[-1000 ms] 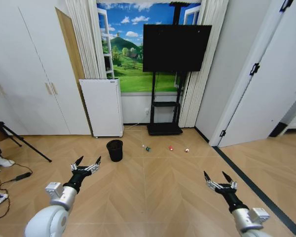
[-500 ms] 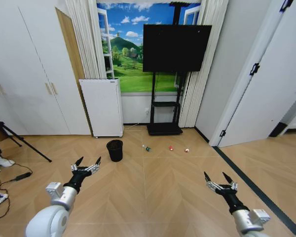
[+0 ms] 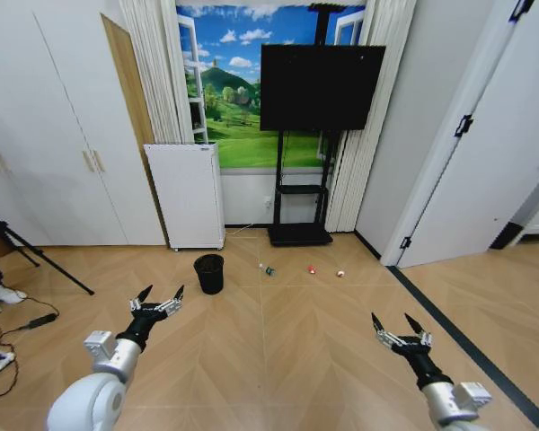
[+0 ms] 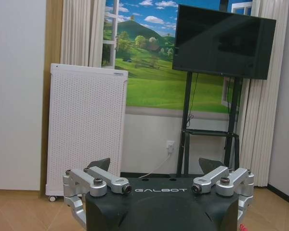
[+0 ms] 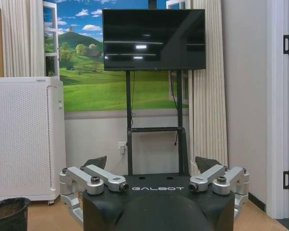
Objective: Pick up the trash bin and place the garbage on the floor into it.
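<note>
The trash bin (image 3: 209, 273) is seen in the middle of the frame, the garbage (image 3: 304, 268) just right of it. The left gripper (image 3: 160, 296) and right gripper (image 3: 397, 325) are held spread wide, low in the frame, nothing grasped, likely because the bin is far.

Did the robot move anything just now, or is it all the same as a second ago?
Almost nothing changed. The right gripper and the left gripper stayed put. Both are still open and holding nothing. The trash bin still stands on the floor, and the bottle, the red piece and the red-and-white piece lie beside it untouched.
</note>
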Controlling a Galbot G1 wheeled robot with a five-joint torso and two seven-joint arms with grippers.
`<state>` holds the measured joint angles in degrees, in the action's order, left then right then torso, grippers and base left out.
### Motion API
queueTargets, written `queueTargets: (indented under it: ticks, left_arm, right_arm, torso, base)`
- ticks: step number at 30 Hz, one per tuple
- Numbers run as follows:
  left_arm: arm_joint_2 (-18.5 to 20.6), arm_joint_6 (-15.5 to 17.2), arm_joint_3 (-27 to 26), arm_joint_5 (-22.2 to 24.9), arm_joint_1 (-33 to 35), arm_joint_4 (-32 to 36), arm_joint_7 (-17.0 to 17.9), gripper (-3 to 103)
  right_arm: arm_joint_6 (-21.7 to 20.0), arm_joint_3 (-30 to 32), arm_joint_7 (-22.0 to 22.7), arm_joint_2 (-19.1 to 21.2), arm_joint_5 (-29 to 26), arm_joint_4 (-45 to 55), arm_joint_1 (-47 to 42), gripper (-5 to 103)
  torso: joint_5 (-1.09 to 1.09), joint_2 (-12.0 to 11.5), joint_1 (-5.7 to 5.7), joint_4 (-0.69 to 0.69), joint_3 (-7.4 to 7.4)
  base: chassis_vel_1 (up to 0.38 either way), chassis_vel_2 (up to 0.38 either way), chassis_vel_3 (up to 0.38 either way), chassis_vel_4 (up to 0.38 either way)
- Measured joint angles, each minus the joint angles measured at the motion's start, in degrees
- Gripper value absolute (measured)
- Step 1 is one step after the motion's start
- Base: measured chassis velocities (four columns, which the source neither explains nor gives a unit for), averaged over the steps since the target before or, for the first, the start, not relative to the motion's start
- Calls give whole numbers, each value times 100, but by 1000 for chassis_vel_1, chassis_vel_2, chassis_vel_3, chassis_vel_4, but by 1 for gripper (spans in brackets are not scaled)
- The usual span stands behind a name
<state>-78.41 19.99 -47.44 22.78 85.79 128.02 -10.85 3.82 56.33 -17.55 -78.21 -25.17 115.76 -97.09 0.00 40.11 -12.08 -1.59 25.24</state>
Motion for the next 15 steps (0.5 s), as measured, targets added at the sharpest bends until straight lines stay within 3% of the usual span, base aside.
queueTargets:
  ticks: [7,15]
  left_arm:
    - [-10,0,21,-16,-8,-16,-1,100]
    - [-18,0,30,-32,-15,-21,3,100]
  right_arm:
    - [58,-4,-6,-1,5,-60,-5,100]
    - [117,-1,-31,20,4,-133,-7,100]
  torso:
    - [1,-1,0,1,1]
    - [1,0,0,0,0]
  base:
    - [-157,159,158,-181]
    - [-248,244,253,-249]
